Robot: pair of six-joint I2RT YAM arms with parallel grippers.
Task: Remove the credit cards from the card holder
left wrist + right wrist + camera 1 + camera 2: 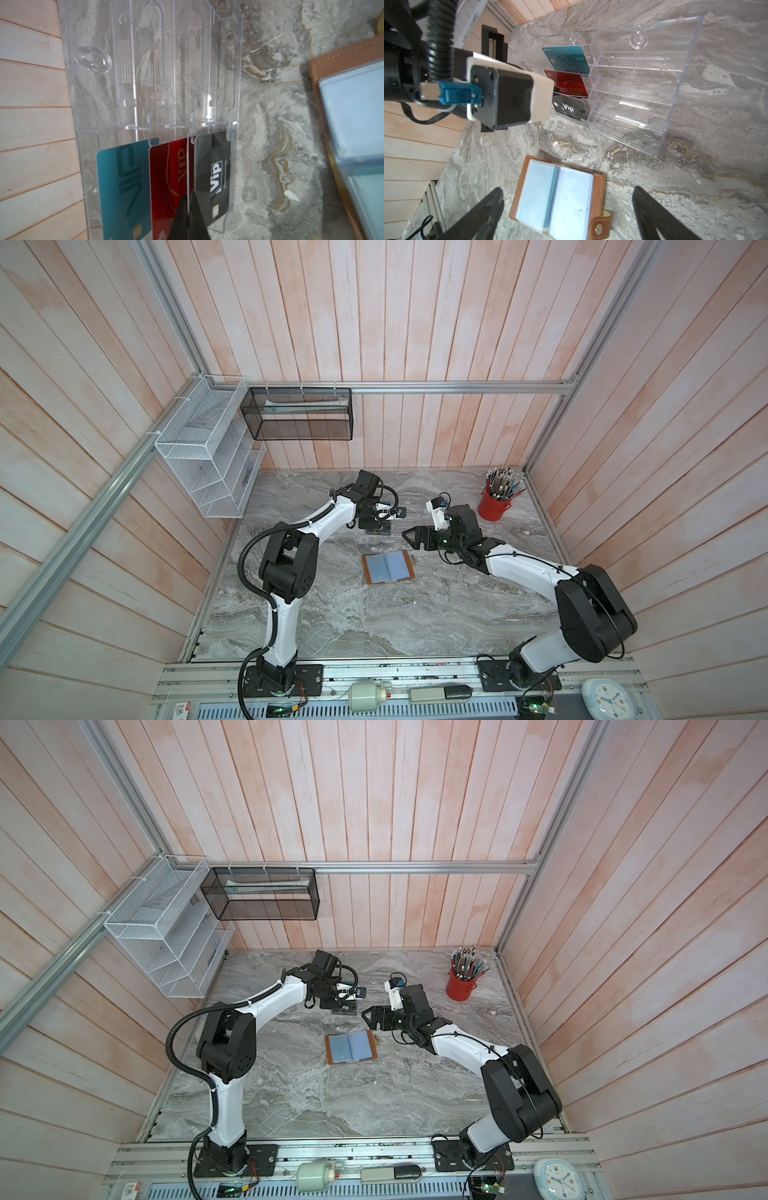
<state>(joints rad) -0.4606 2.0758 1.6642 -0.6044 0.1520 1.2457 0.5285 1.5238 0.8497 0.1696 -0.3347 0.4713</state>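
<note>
Our left tool (188,196) is pressed together at the red VIP card (569,85), between the teal card (566,58) and the black card (571,109) in the clear acrylic rack (643,83). Our right tool (409,539) hangs spread near the open tan leather wallet (560,197) on the table (374,626).

Both top views looked steeply down from high over the whole tabletop (374,622). Wrist views sat close above it, sharing the clear rack (128,62) and card holder (558,197).

Robot lab cell: aluminium frame (457,387), plank walls (415,323), marble tabletop (374,622).
</note>
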